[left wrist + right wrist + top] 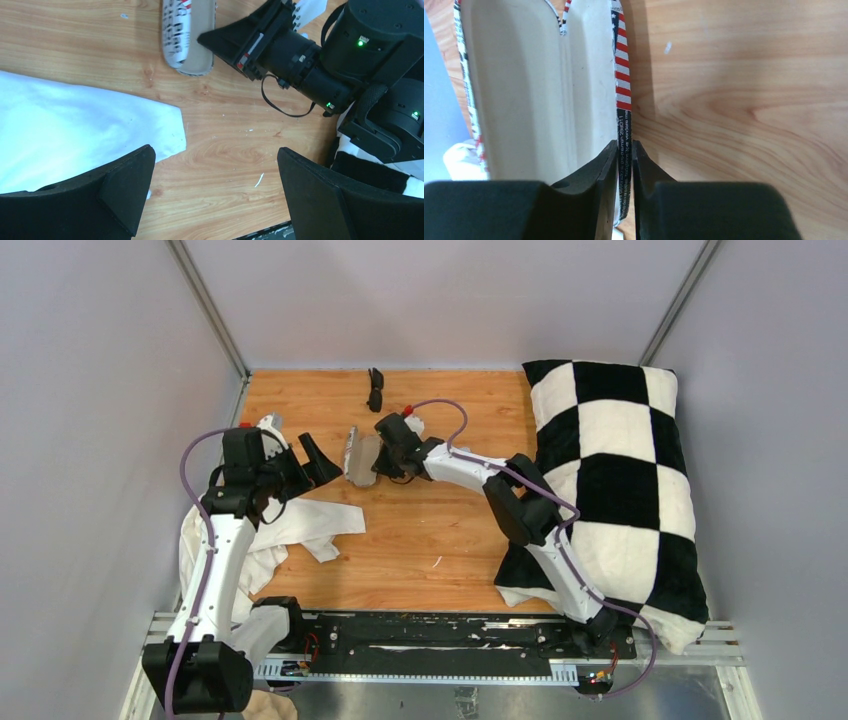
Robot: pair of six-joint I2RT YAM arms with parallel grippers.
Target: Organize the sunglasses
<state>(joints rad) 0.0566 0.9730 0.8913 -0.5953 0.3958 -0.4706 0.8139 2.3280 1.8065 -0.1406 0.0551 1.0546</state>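
Though wide apart, left claw (215, 172) empty; right claw (625, 148) tight on case (524, 90) rim.

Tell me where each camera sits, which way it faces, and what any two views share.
Top: above and behind the bases, facing down on the table; left arm, right arm, sunglasses, pillow in view.
Left wrist: on the left arm, facing down at table and cloth; open left gripper frames the bottom.
Right wrist: on the right arm, facing along the right gripper, shut on the case rim.
Shared: all three show the case.
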